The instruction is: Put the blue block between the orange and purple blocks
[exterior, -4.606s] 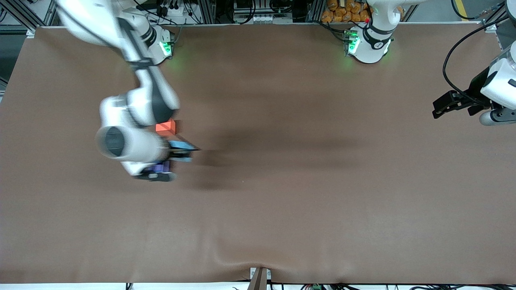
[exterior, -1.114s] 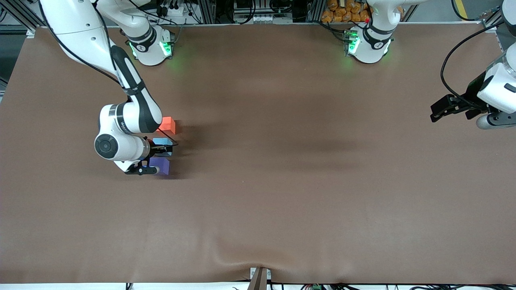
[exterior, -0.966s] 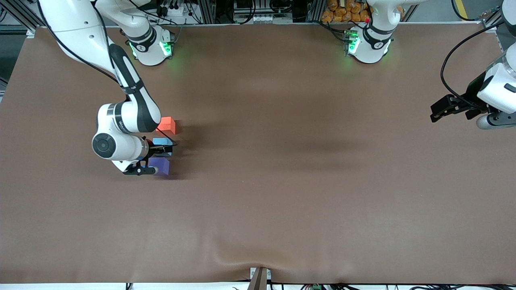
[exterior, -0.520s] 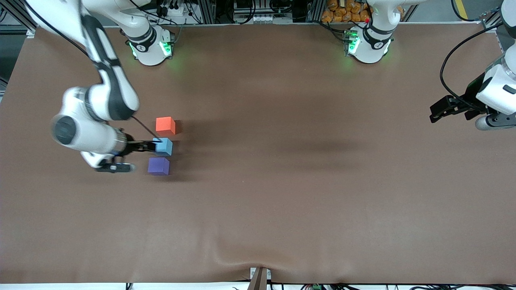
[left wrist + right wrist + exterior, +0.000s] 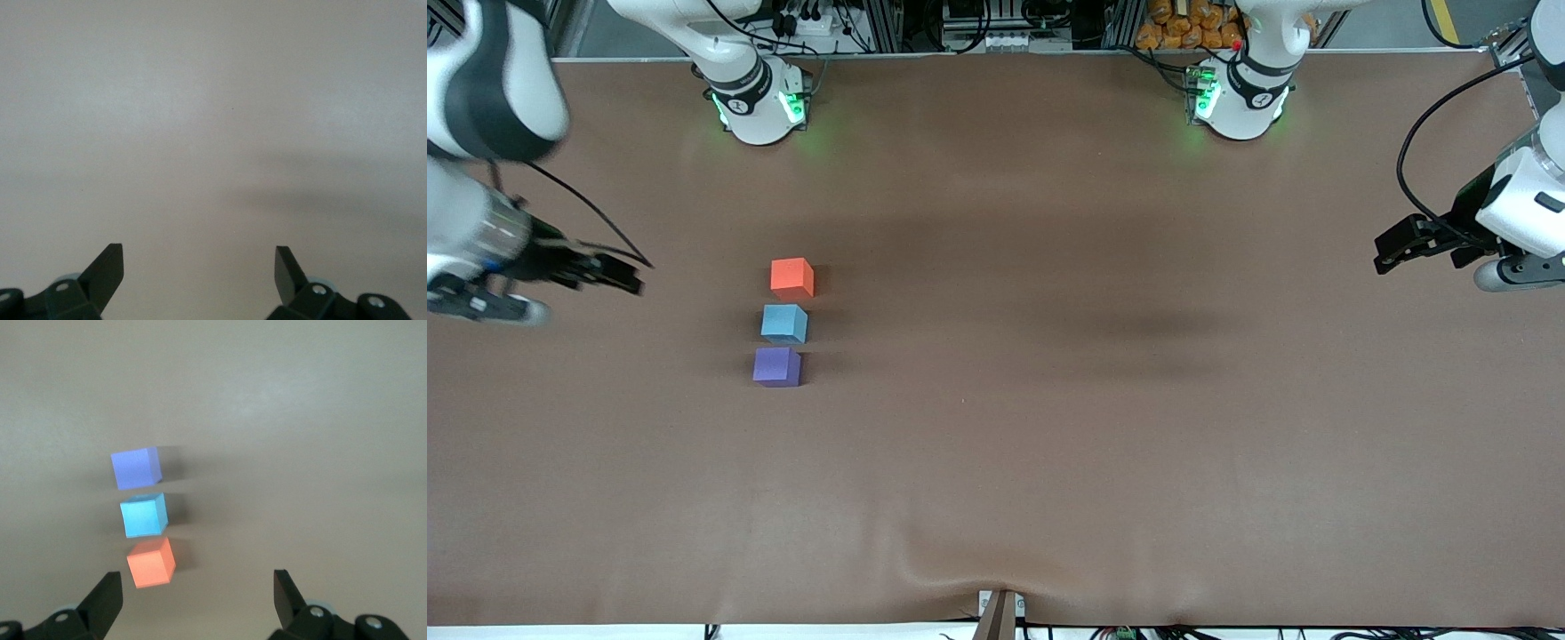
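The sky-blue block (image 5: 784,323) sits on the table between the orange block (image 5: 791,277) and the purple block (image 5: 776,366), in one short row; the orange one is farthest from the front camera. All three also show in the right wrist view: purple (image 5: 135,468), blue (image 5: 143,514), orange (image 5: 151,563). My right gripper (image 5: 627,277) is open and empty, up over the table at the right arm's end, apart from the blocks. My left gripper (image 5: 1392,247) is open and empty over the left arm's end of the table; its wrist view shows only bare table between its fingertips (image 5: 110,263).
The brown table cover (image 5: 1049,427) has a small wrinkle at its near edge (image 5: 996,578). The two arm bases (image 5: 758,98) (image 5: 1238,93) stand along the edge farthest from the front camera.
My right gripper has let go of the blue block between the other two and pulled up and away toward the right arm's end of the table. The left arm has barely moved.
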### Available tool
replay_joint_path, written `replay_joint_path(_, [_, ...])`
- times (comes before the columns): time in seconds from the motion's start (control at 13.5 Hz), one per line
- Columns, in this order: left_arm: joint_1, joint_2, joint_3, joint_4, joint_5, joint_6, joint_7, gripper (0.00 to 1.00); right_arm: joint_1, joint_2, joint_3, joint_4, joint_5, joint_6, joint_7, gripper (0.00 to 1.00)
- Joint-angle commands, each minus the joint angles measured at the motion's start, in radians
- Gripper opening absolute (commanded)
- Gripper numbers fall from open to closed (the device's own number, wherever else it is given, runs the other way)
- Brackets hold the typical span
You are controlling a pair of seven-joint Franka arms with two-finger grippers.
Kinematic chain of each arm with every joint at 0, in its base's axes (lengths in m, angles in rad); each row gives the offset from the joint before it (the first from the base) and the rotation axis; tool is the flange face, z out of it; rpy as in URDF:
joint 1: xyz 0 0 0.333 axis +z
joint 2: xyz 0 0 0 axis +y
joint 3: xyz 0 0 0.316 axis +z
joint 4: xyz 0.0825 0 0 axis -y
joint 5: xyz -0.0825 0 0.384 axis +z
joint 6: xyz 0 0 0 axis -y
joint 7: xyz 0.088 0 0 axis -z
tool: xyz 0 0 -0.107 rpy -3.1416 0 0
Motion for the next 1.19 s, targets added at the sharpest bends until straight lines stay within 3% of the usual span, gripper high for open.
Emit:
replay_joint_path(0.0, [0.014, -0.024, -0.008, 0.001, -0.016, -0.014, 0.009, 1.00, -0.016, 0.013, 0.019, 0.194, -0.032, -0.164, -0.009, 1.00])
replay_joint_path(0.37, [0.012, -0.047, -0.011, 0.006, -0.016, -0.033, 0.009, 1.00, -0.050, 0.012, 0.007, 0.296, -0.032, -0.253, -0.115, 1.00])
replay_joint_path(0.59, [0.012, -0.075, -0.010, 0.024, -0.016, -0.082, 0.014, 1.00, -0.099, 0.016, 0.009, 0.296, -0.026, -0.252, -0.190, 1.00])
replay_joint_path(1.11, [0.011, -0.112, -0.011, 0.079, -0.016, -0.161, 0.014, 1.00, -0.077, 0.018, 0.016, 0.303, -0.026, -0.252, -0.182, 1.00])
